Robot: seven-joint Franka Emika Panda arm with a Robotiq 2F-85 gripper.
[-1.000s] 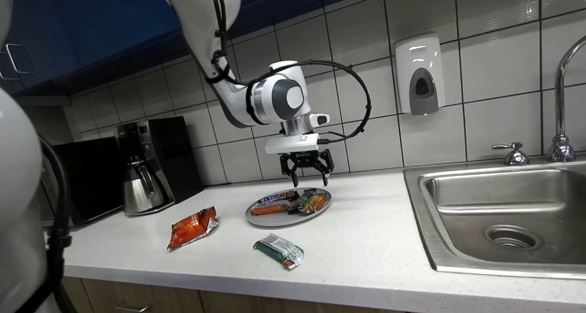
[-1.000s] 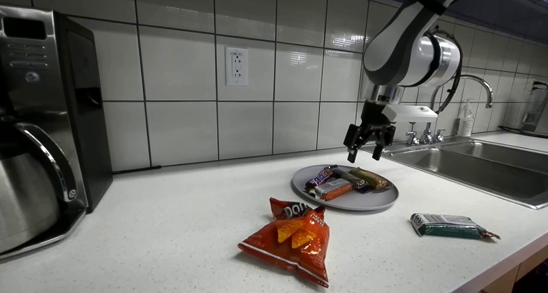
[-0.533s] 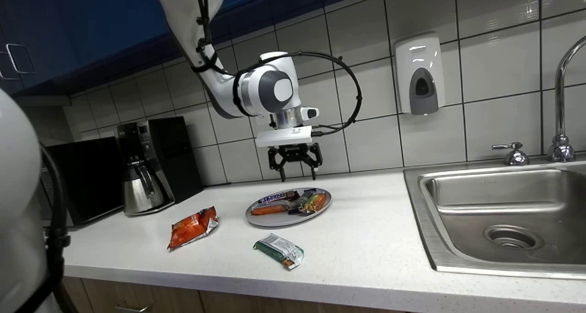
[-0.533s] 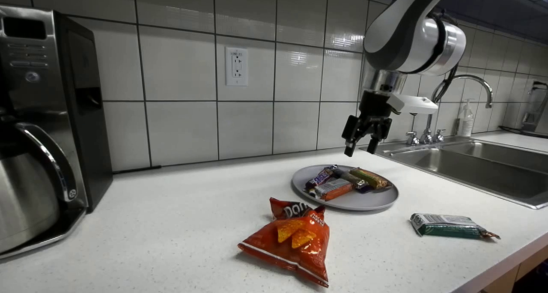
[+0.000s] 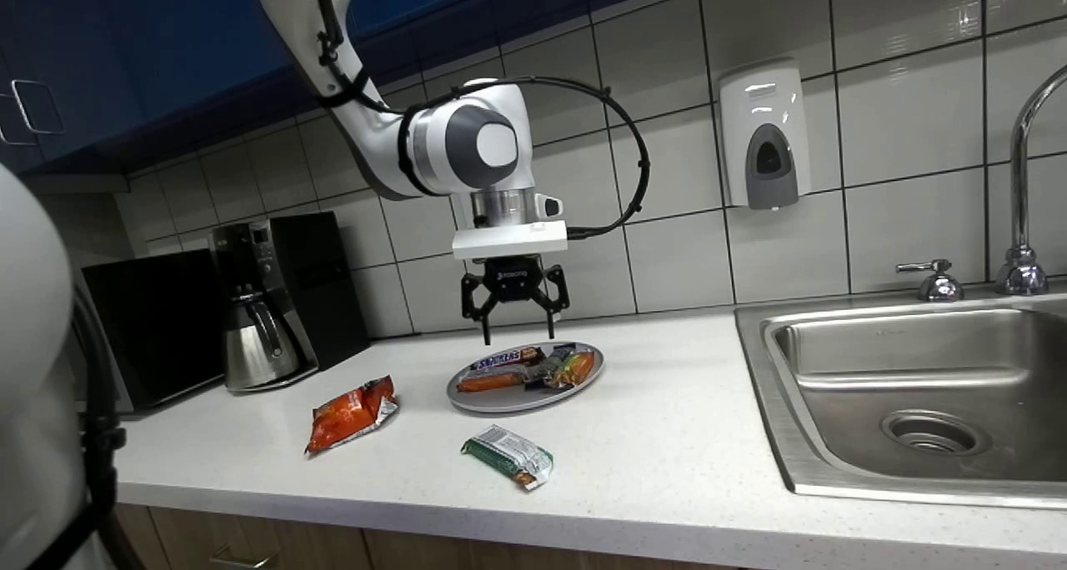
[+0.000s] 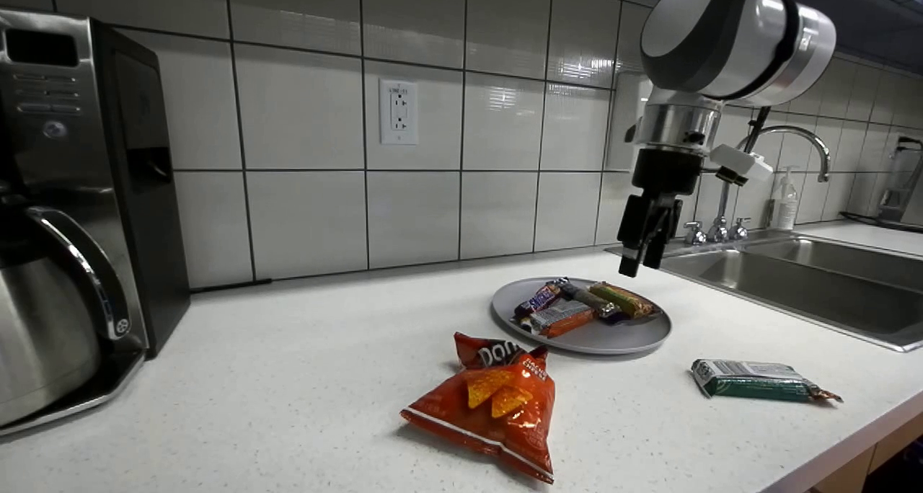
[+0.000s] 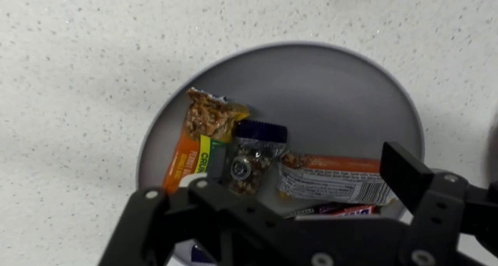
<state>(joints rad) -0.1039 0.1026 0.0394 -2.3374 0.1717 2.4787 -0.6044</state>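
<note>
My gripper [image 5: 518,338] is open and empty, pointing down above the grey plate [image 6: 627,339]. In the wrist view the jaws stand wide apart, with the orange-and-silver bar [image 7: 334,180] seen between them. The plate also holds a Snickers bar [image 5: 504,359], a clear-wrapped nut bar with a dark blue end [image 7: 253,161] and an orange, green and yellow granola bar [image 7: 186,157]. The gripper touches none of them. A green-and-silver bar [image 6: 753,381] and a red Doritos bag [image 6: 490,406] lie on the counter beside the plate, in both exterior views.
A steel sink [image 5: 775,403] is set into the white counter [image 5: 650,470], with a tap [image 5: 1021,262] behind it. A coffee maker [image 5: 292,287] stands at the far left. A soap dispenser [image 5: 765,137] hangs on the tiled wall. Blue cabinets [image 5: 183,45] overhang the counter.
The arm has moved and turned: the gripper shifted left in one exterior view and right in the other, rising and then lowering slightly. The jaws stay open. The plate and snacks have not moved.
</note>
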